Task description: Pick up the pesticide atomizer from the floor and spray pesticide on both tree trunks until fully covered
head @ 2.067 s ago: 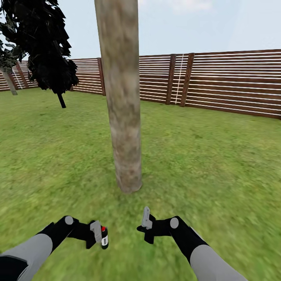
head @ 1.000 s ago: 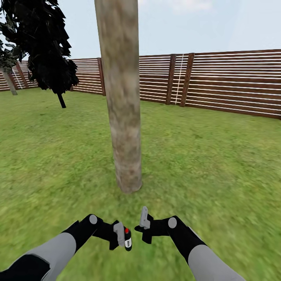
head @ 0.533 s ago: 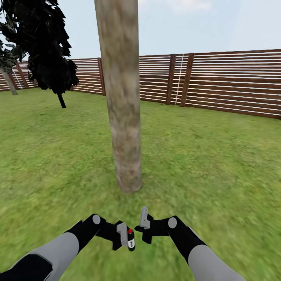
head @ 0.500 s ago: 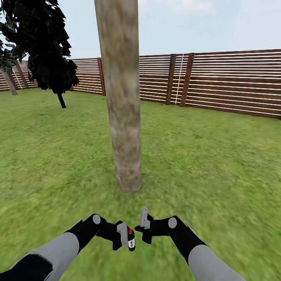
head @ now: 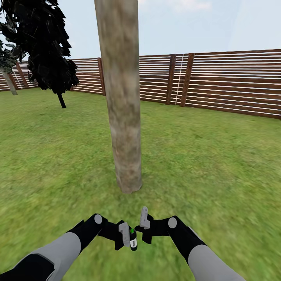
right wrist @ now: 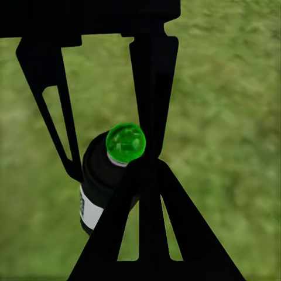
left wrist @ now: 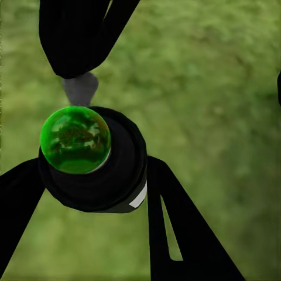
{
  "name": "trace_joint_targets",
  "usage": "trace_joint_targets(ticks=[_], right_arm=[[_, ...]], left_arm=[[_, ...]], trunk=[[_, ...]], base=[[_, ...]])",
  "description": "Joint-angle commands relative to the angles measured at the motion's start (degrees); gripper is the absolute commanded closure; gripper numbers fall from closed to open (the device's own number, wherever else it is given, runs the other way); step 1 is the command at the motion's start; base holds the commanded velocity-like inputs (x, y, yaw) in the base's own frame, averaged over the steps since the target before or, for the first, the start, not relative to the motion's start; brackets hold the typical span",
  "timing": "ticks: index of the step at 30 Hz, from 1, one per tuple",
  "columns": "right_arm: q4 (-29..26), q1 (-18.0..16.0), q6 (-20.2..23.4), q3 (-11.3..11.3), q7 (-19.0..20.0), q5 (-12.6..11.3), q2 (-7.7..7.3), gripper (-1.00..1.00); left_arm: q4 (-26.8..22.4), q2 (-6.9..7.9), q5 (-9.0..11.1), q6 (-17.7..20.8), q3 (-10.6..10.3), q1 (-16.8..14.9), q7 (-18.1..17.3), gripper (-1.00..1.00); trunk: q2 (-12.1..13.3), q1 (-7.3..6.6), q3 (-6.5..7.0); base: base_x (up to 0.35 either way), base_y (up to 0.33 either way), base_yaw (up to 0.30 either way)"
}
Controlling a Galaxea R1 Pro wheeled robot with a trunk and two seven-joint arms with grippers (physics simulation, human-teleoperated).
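The tree trunk [head: 124,117], thick and mottled grey-brown, rises from the grass straight ahead of both arms. My left gripper [head: 129,236] is shut on the pesticide atomizer [head: 133,240], a small dark bottle with a white label, held low in front of the trunk's base. Its round cap [left wrist: 75,139] glows green. My right gripper [head: 143,223] stands shut right beside the bottle. One right fingertip [left wrist: 80,89] sits against the cap's edge. In the right wrist view the atomizer [right wrist: 100,175] shows behind and left of the closed fingers.
Green lawn [head: 218,156] spreads on all sides. A brown slatted fence [head: 230,82] closes the back. A black cypress [head: 48,50] stands at the back left, with a thin grey trunk [head: 9,84] beyond it.
My left arm has carried the atomizer rightward until it meets the right gripper. The cap has turned from red to green. The right arm has barely moved.
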Motion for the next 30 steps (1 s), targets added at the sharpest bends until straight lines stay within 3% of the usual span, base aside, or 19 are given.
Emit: trace_joint_targets(ticks=[1, 6, 14, 16, 20, 22, 24, 26, 28, 30], right_arm=[[0.0, 0.0, 0.0, 0.0, 0.0, 0.0, 0.00, 1.00], [0.0, 0.0, 0.0, 0.0, 0.0, 0.0, 0.00, 1.00], [0.0, 0.0, 0.0, -0.1, 0.0, 0.0, -0.11, 1.00], [0.0, 0.0, 0.0, -0.1, 0.0, 0.0, -0.16, 1.00], [0.4, 0.0, 0.0, -0.2, -0.1, 0.1, -0.46, 1.00], [0.6, 0.0, 0.0, -0.3, -0.2, 0.1, -0.57, 1.00], [0.8, 0.0, 0.0, -0.7, -1.1, 0.1, -1.08, 1.00], [1.1, 0.0, 0.1, -3.9, -6.2, -0.6, -2.46, 1.00], [3.7, 0.0, 0.1, -10.8, -13.7, -1.8, -3.15, 1.00], [7.9, 0.0, 0.1, -17.9, -21.8, -2.1, -4.20, 1.00]], left_arm=[[0.0, 0.00, 0.0, 0.0, 0.0, 0.0, 0.0, 1.00], [0.4, 1.09, -0.3, 0.0, -0.2, 0.0, 0.0, 1.00], [0.8, 6.35, -0.5, -0.1, -0.4, 0.0, 0.0, 1.00], [0.9, 8.15, -0.5, 0.0, -0.5, 0.1, 0.0, 1.00], [1.1, 14.87, -0.5, 0.0, -0.7, 0.9, 0.0, 1.00], [1.1, 17.17, -0.3, 0.1, -0.5, 1.7, 0.3, 1.00], [1.2, 18.49, 0.1, 0.3, -0.1, 2.0, 2.6, 1.00], [1.4, 18.79, 1.6, 0.3, 0.4, 2.0, 6.8, 1.00], [3.3, 18.59, 5.1, 0.3, 1.1, 2.0, 10.4, 1.00], [4.8, 18.50, 10.1, 0.3, 1.3, 2.1, 12.3, 1.00]], trunk=[[0.0, 0.00, 0.00], [0.0, 0.00, 0.00], [0.0, 0.00, 0.00], [0.0, 0.00, 0.00], [0.0, 0.00, 0.00], [0.0, 0.00, 0.00], [0.0, 0.00, 0.00], [0.0, 0.00, 0.00], [0.0, 0.00, 0.00], [0.0, 0.00, 0.00]], base=[[0.000, 0.000, 0.000], [0.000, 0.000, 0.000], [0.000, 0.000, 0.000], [0.000, 0.000, 0.000], [0.000, 0.000, 0.000], [0.000, 0.000, 0.000], [0.000, 0.000, 0.000], [0.000, 0.000, 0.000], [0.000, 0.000, 0.000], [0.000, 0.000, 0.000]])
